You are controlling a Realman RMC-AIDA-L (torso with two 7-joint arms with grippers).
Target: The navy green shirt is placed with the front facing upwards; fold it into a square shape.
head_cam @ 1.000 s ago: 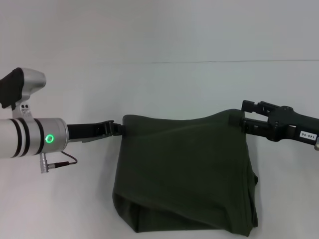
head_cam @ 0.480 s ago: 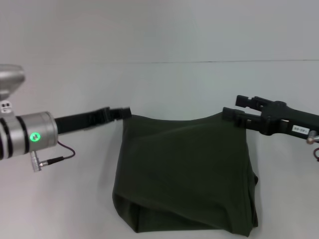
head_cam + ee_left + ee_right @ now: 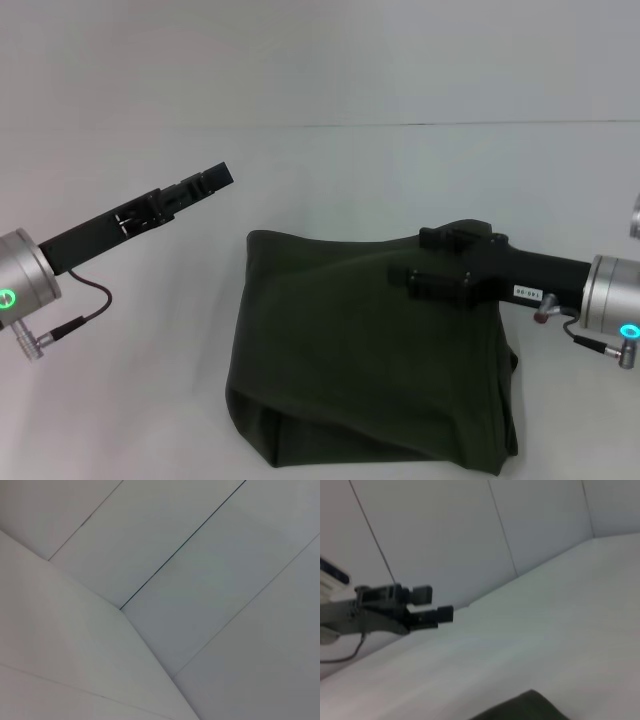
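The navy green shirt (image 3: 360, 350) lies folded into a rough square on the white table, plain green side up, with no lettering showing. Its far corner (image 3: 525, 707) shows in the right wrist view. My left gripper (image 3: 218, 177) hangs in the air up and to the left of the shirt's far left corner, open and empty. In the right wrist view the left gripper (image 3: 442, 603) shows its two fingers apart. My right gripper (image 3: 412, 258) is open above the shirt's far right part, holding nothing.
The white table (image 3: 120, 420) runs back to a pale wall. The left wrist view shows only wall panels (image 3: 210, 580) and white surface. The shirt's near edge is loose and bulges near the table's front.
Both grippers have let go of the shirt's far corners. The left one rose and swung away to the left; the right one moved inward over the shirt. The far edge has kept its shape.
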